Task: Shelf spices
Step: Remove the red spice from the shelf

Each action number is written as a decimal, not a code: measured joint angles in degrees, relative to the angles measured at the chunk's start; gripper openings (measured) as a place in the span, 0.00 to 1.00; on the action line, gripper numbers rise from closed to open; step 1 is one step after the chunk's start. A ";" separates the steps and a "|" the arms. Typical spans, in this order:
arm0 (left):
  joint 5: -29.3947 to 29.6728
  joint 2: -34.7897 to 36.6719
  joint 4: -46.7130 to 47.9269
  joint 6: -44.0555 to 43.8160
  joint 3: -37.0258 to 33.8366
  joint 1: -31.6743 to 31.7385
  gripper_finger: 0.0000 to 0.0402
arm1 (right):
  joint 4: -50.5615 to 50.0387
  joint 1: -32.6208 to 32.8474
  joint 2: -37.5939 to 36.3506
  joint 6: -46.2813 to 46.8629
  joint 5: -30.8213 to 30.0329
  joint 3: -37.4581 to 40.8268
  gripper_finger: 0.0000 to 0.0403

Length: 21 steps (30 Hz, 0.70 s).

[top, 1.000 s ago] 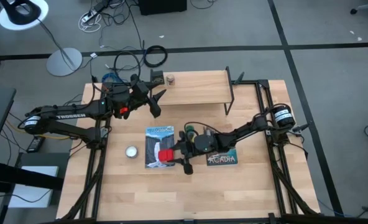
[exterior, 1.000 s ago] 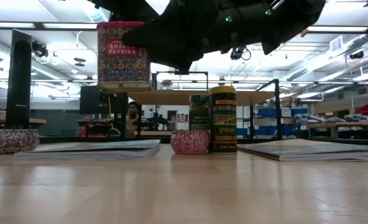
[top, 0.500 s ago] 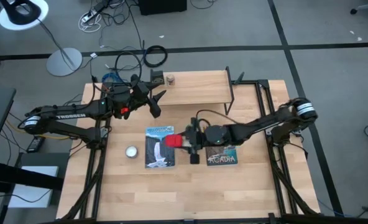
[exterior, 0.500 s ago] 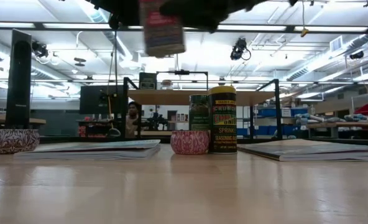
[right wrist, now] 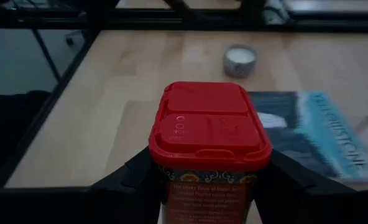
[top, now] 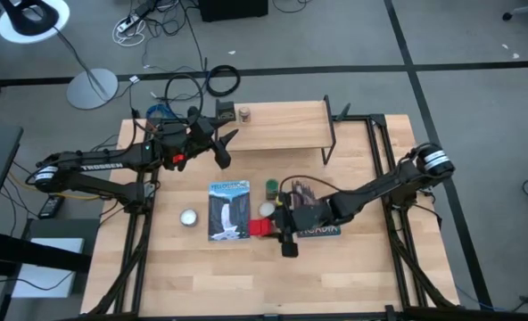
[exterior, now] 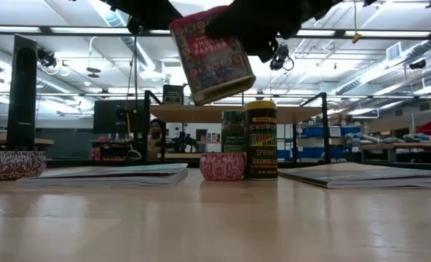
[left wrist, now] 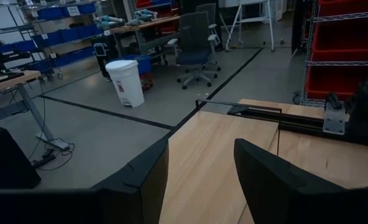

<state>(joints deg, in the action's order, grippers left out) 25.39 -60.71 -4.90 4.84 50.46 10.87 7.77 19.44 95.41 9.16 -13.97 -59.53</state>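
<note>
Right claw's got the red tin up in the air, left one's just parked by the shelf

From above you'll see the right gripper (top: 270, 226) clenched on the boxy red tin (top: 260, 226), between the two flat books, while the left gripper (top: 226, 147) sits spread open at the shelf (top: 282, 125) with its pale wood board. Low view: your tin (exterior: 212, 52) hangs tilted, patterned sides showing, above the green jar (exterior: 233, 131) and yellow-capped jar (exterior: 261, 138). Right wrist: glossy red hinged lid (right wrist: 209, 124), dark fingers (right wrist: 131, 174) either side. Left wrist: fingers (left wrist: 140, 180) apart over bare wood

dark square tin (top: 223, 110) small and indistinct, red tin (right wrist: 207, 149) base cut off
</note>
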 joint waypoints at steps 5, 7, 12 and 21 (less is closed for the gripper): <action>0.00 0.00 0.16 0.01 0.00 0.00 0.47 | 0.99 -0.20 1.04 0.84 0.32 -0.03 0.47; 0.00 0.00 0.12 -0.13 0.00 0.00 0.47 | 1.97 -0.17 1.91 2.07 0.31 -0.05 0.47; -0.49 0.00 0.04 -0.51 0.00 -0.13 0.47 | 1.71 -0.05 2.93 3.81 0.05 -0.05 0.47; -0.61 0.00 -0.47 -0.63 0.02 -0.15 0.47 | 0.62 -1.16 7.40 3.70 -0.37 -0.02 0.50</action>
<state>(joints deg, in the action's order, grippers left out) 24.77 -60.71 -5.37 4.21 50.48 10.72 8.39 18.28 102.82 12.85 -14.34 -59.55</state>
